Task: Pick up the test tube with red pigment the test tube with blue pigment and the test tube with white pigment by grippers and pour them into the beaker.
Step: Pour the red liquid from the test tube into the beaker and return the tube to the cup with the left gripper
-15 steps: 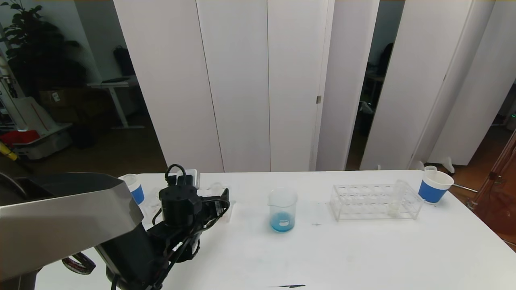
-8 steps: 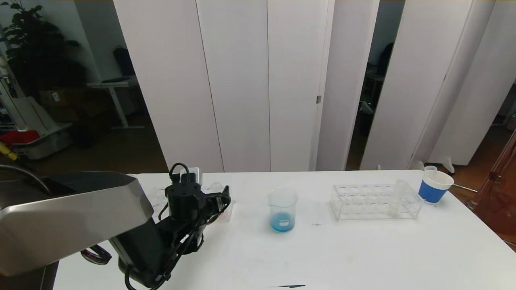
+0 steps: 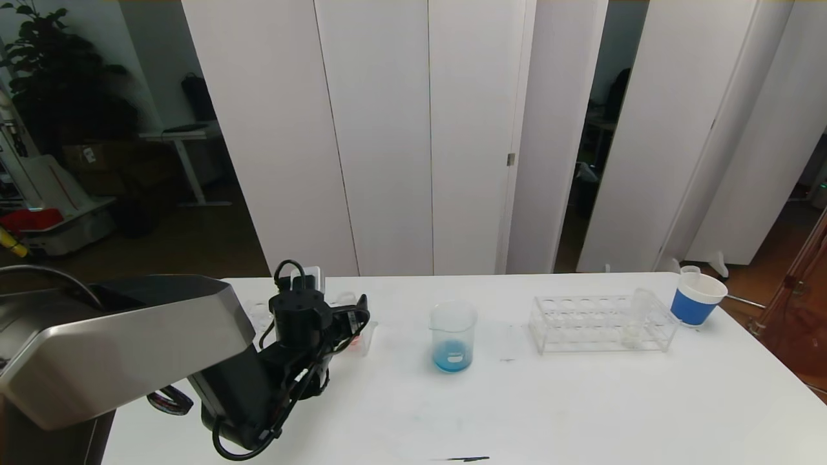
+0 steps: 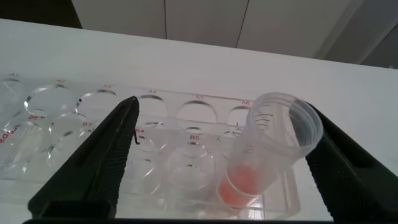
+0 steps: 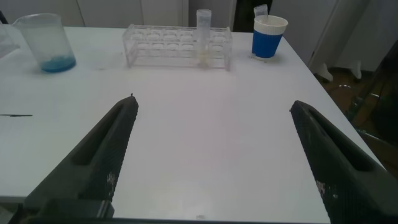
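Clear plastic makes up the rack (image 4: pixel 155 155) under the left hand (image 4: pixel 221 155), whose two dark fingers (image 4: pixel 93 168) stand spread wide on either side of an upright tube with red-orange liquid (image 4: pixel 261 155) at its bottom; the fingers flank the tube and appear not to touch it. In the head view this left hand (image 3: pixel 352 323) sits at the left end of the white worktop (image 3: pixel 517 400), its arm hiding most of that rack.

The beaker (image 3: pixel 453 336) stands near the middle of the worktop with blue liquid pooled in its bottom. To its right lies a second clear rack (image 3: pixel 601 323), and in it stands the test tube with white pigment (image 5: pixel 203 37), upright toward the rack's right end. A blue-banded paper cup (image 3: pixel 696 298) stands just beyond that rack near the worktop's right edge.

The right hand (image 5: pixel 211 155) hangs released, its fingers wide apart over bare worktop, well apart from the rack and the beaker (image 5: pixel 42 43).
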`<state>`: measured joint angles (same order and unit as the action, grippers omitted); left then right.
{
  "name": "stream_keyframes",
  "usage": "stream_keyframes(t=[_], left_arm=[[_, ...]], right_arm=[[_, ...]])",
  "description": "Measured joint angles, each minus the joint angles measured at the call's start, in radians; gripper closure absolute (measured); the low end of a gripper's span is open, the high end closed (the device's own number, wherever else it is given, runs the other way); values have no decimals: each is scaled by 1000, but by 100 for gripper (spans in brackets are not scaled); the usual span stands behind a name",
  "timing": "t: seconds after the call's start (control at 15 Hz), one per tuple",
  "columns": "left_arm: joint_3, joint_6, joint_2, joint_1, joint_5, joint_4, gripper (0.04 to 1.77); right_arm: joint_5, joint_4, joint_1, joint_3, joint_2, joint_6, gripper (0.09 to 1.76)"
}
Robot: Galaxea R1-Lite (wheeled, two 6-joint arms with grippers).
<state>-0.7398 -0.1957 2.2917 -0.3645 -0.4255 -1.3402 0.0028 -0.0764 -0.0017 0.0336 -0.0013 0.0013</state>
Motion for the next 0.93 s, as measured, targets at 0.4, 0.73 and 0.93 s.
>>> stream_keyframes(t=[0.4,0.73,0.93], left_arm=[[0,3,10,-2,30,-1,107],[3,2,10,-3,34,1,120],[0,3,7,-3,33,4,120]], right_arm=[[0,0,-1,0,0,-1,10],[0,0,0,0,0,-1,10],[0,0,0,0,0,0,10]])
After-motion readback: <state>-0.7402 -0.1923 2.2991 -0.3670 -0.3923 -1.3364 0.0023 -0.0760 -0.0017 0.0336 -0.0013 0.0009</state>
